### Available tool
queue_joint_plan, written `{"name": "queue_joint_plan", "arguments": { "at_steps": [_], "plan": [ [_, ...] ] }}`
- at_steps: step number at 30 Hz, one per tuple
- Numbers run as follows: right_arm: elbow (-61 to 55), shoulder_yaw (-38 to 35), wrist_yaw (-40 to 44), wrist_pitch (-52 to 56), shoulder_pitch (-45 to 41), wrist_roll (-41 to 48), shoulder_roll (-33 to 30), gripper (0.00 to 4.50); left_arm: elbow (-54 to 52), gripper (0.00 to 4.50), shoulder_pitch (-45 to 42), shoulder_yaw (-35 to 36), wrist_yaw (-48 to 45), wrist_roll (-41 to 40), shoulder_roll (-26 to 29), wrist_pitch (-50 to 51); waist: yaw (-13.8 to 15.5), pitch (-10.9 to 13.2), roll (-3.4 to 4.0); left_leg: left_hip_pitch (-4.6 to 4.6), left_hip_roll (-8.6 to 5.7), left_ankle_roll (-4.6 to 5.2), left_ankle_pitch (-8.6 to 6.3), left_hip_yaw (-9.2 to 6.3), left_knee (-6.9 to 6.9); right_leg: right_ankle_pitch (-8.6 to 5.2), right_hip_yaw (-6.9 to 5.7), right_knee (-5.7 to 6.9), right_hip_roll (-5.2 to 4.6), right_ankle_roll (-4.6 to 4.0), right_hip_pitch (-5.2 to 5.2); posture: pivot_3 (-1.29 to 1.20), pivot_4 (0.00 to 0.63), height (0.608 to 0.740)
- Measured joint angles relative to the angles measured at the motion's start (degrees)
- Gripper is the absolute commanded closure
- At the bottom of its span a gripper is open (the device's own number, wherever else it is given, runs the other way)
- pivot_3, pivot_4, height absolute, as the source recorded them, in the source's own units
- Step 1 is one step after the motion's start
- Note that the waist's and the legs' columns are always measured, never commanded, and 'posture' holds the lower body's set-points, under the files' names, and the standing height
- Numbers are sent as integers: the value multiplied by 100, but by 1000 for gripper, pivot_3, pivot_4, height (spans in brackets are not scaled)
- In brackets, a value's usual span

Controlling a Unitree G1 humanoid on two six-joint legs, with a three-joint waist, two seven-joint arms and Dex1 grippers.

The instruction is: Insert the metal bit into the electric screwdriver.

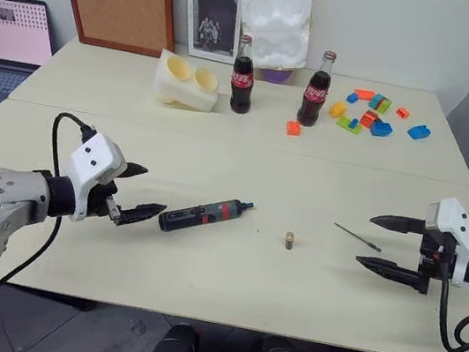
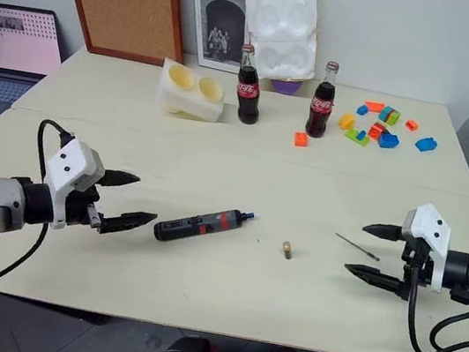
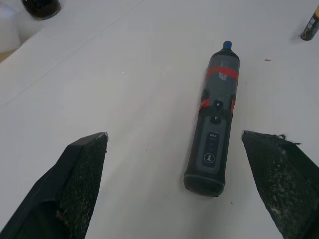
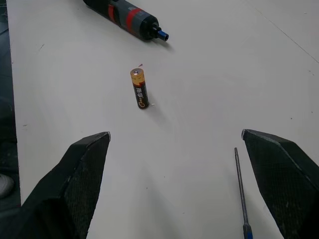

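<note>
Lying flat toward the table's right edge, the metal bit [image 1: 358, 238] is looking thin, stiff, slippery; both grippers are gaping wide, empty; pinching mid-shaft is advised.

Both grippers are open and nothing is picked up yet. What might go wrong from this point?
The metal bit is needle-thin and lies flat on the table; the right gripper may slip off it or flick it away. The electric screwdriver is round and lies loose, so the left gripper may roll it when closing. A battery lies between them and may get knocked.
</note>
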Motion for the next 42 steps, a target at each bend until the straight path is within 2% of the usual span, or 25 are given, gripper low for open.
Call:
{"name": "queue_joint_plan", "arguments": {
  "at_steps": [14, 18, 22, 26, 28, 31, 36, 42],
  "plan": [
    [46, 105, 47, -17, -146, -14, -7, 72, 11, 11, -393, 4, -99, -571, -93, 237, -10, 1, 1, 0, 1, 0, 0, 3, 0, 3, 1, 1, 0, 4, -1, 0, 150, 740],
    [93, 112, 48, -40, -296, -38, -26, 72, 75, 11, -435, -26, -207, -447, 20, 21, -7, 1, 1, 1, 0, 0, 0, 0, 0, 0, -1, 1, 1, 0, 0, 0, 150, 740],
    [49, 130, 36, 19, -322, -15, -30, 72, 101, 11, -618, -386, -395, -312, 50, -245, -2, 1, 1, -2, -1, 0, 0, 1, 0, 3, 1, -1, 0, 5, 0, 0, 150, 740],
    [-510, 143, -128, 459, -323, 336, 86, 72, 10, 11, -837, -817, -707, -329, 41, -399, 2, 1, 1, -2, 0, 0, 0, -1, -1, 15, -1, 0, 2, 26, -1, 0, 150, 740],
    [-694, 260, -330, 591, -337, 373, 211, 72, -8, 11, -937, -951, -797, -356, -21, -398, 2, -1, -2, 0, 2, 0, 0, -3, -2, 15, -2, 0, 3, 26, 0, 0, 150, 740],
    [-870, 940, -912, 644, -470, 176, 919, 72, -81, 11, -1137, -1403, -963, -356, -302, -509, -6, 0, -1, 0, 0, 0, 0, 0, 2, 14, 2, 1, 4, 23, 0, 0, 150, 740],
    [-835, 1633, -1426, 629, -605, -264, 1418, 72, -89, 11, -1241, -1841, -1065, -316, -603, -638, -5, 1, 1, -3, -2, 0, 0, -2, 1, 17, 2, 0, 3, 29, -1, 0, 150, 740],
    [-140, 2140, -1758, 411, -943, -708, 2131, 72, -74, 11, -1392, -2194, -1078, -174, -878, -781, -10, 1, 1, 0, -1, 0, 0, -4, 2, 17, 1, 3, 6, 29, -1, 0, 150, 740]
  ]
}}
